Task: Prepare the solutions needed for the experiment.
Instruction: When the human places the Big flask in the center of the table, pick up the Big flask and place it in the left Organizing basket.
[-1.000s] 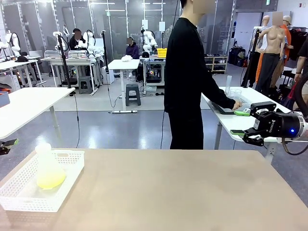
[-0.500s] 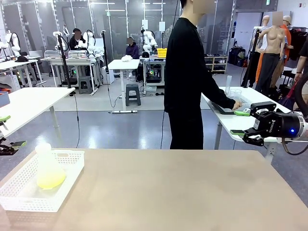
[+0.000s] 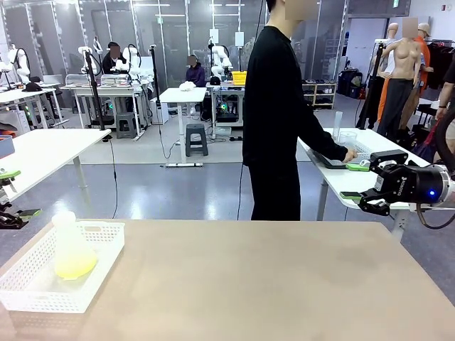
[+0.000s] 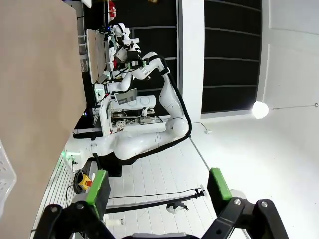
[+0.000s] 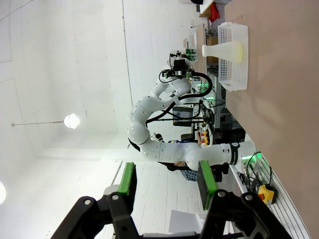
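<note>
Grippers sit at the worktop's two edges, both empty. Right gripper (image 3: pixel 362 188) hangs off the right side with its jaws partly spread around air; left gripper (image 3: pixel 14 193) peeks in at the left edge, jaws released wide. Between them the beige worktop (image 3: pixel 249 284) carries a white perforated basket (image 3: pixel 99 273) at its left, holding a translucent flask (image 3: pixel 71 249) with the pale yellow solutions (image 3: pixel 77 267) pooled inside. A person in black (image 3: pixel 274 114) stands beyond, hand on a neighbouring table. The right wrist view shows the flask (image 5: pixel 224 51) sideways in the basket (image 5: pixel 234 55); the left wrist view catches only a basket corner (image 4: pixel 5 174).
</note>
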